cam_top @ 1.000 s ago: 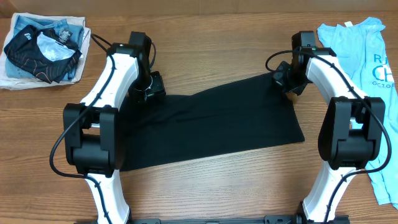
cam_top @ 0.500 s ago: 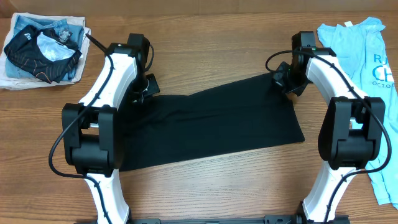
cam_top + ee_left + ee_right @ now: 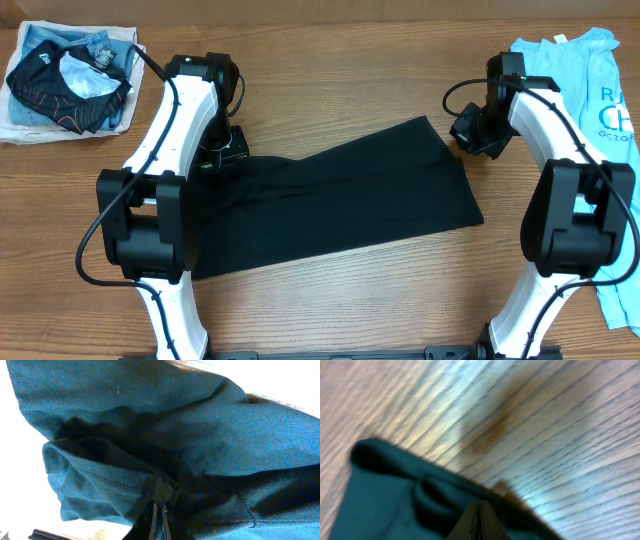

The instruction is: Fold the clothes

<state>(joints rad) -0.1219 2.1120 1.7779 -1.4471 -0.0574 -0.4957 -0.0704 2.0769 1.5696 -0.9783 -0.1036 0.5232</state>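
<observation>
- One black T-shirt (image 3: 340, 200) is laid on the table (image 3: 330, 80), long axis lower left to upper right.
- The left gripper (image 3: 159, 506) is shown clamped on a fold, by wrist view alone.
- The right gripper (image 3: 480, 506) is seen closed beside the upper right corner.

The right wrist view is blurred, so whether the right claw (image 3: 480, 510) pinches the black shirt (image 3: 340, 200) cannot be told. From overhead, the left arm (image 3: 175, 120) hides the shirt's left end, and the blue tee (image 3: 585, 60) is cut off at the right edge.
</observation>
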